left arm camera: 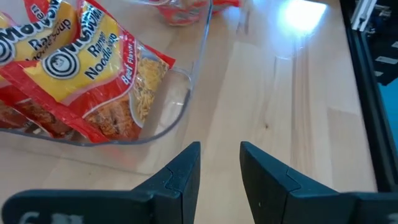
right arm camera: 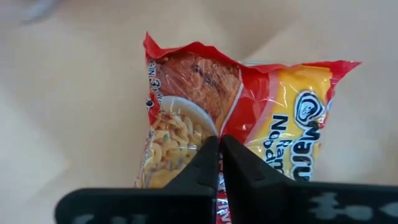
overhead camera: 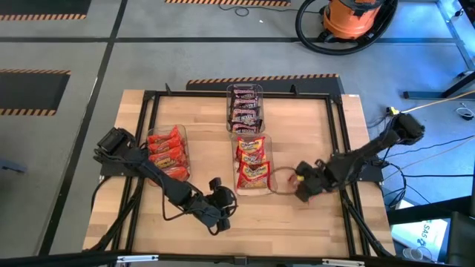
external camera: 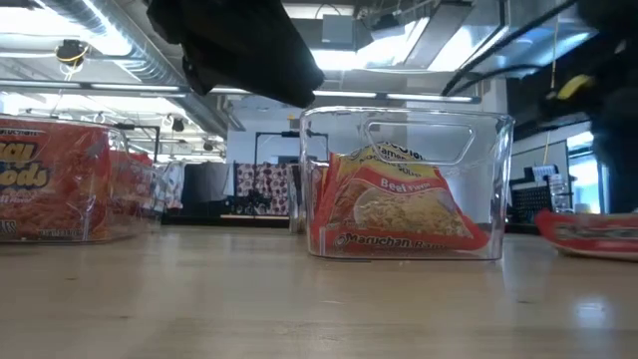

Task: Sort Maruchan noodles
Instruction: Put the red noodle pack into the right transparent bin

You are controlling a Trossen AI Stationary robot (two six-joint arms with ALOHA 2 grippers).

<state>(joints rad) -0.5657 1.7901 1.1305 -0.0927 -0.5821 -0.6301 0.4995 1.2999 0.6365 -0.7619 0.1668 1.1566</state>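
Observation:
Three clear bins hold ramen packets: orange-red ones in the left bin [overhead camera: 167, 148], dark ones in the far bin [overhead camera: 245, 107], red-and-yellow ones in the middle bin [overhead camera: 252, 165] [external camera: 404, 194] [left arm camera: 87, 68]. One more red-and-yellow packet [right arm camera: 249, 93] [external camera: 588, 231] lies low, just right of the middle bin, in my shut right gripper [overhead camera: 299, 180] [right arm camera: 219, 140]. My left gripper [overhead camera: 223, 196] [left arm camera: 221, 152] hovers open by the middle bin's near end, touching nothing. My right gripper pinches the loose red-and-yellow packet between its two fingers near the middle of its face. The fingers come from the table's right side, and the packet spreads out on both sides of them. Whether it rests on the table or hangs just above, I cannot tell.
A black frame [overhead camera: 338, 141] runs around the work area on the wooden table [overhead camera: 297, 222]. Bare wood shows near and right of the middle bin. Beyond the far edge stands an orange shop vacuum [overhead camera: 349, 18]; cables lie off the right edge.

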